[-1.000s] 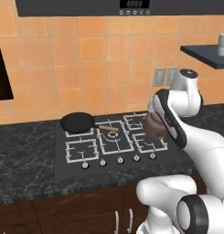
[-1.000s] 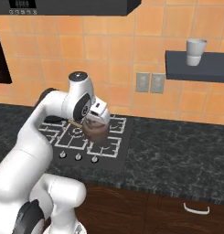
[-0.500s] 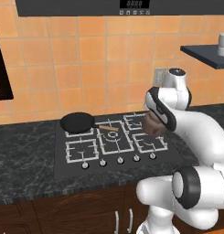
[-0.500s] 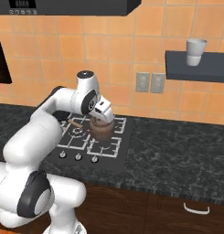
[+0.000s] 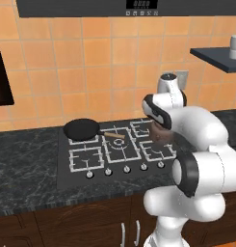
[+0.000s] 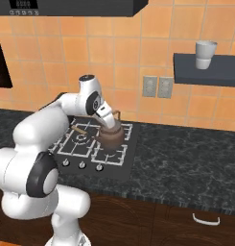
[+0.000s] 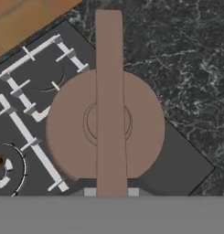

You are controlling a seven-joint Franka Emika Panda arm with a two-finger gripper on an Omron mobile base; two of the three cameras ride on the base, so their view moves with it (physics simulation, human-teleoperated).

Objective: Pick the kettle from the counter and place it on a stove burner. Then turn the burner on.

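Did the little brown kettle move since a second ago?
Yes, a bit. In the right base view the kettle, held by its handle in the gripper, has shifted right over the stove, toward the front right burner, away from the frying pan.

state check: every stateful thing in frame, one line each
kettle: upright, lid on, held by its arched handle over the stove's front right burner; contact with the grate unclear
gripper: shut on the kettle's handle
frying pan: sitting on the back left burner, nothing in it
stove knobs: row of five; on or off too small to tell
burners: no flame visible
cup: upright on the wall shelf
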